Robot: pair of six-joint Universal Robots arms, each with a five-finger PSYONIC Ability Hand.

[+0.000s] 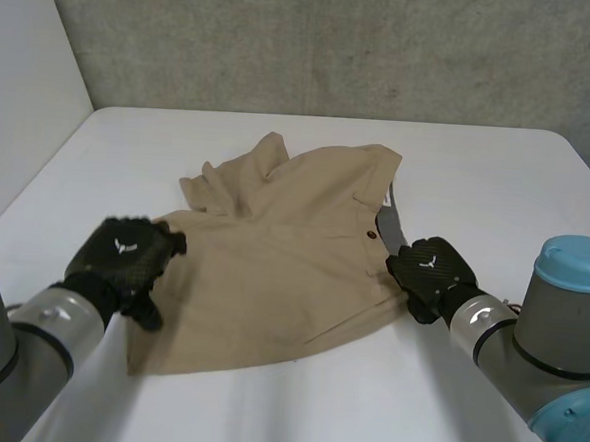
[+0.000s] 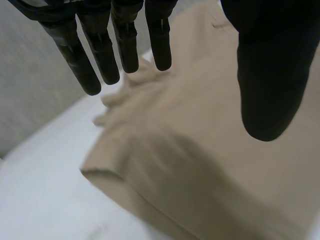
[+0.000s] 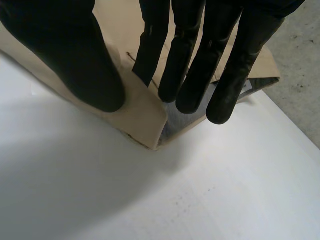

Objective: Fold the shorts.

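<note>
Tan shorts (image 1: 283,260) lie spread out on the white table (image 1: 478,182), waistband toward my right arm, with the grey lining (image 3: 172,120) showing at its corner. My left hand (image 1: 123,256) hovers over the shorts' left edge (image 2: 200,165) and touches nothing. Its fingers (image 2: 125,45) are straight and spread, with the thumb (image 2: 270,75) apart from them. My right hand (image 1: 430,274) is at the waistband corner (image 3: 145,115). There the thumb (image 3: 70,55) lies on the outer tan cloth and the fingers (image 3: 192,65) reach inside onto the lining, pinching the band between them.
A grey concrete wall (image 1: 336,43) runs behind the table, and a white panel (image 1: 23,84) stands along its left side. Bare tabletop (image 3: 175,200) stretches in front of the shorts and to their right.
</note>
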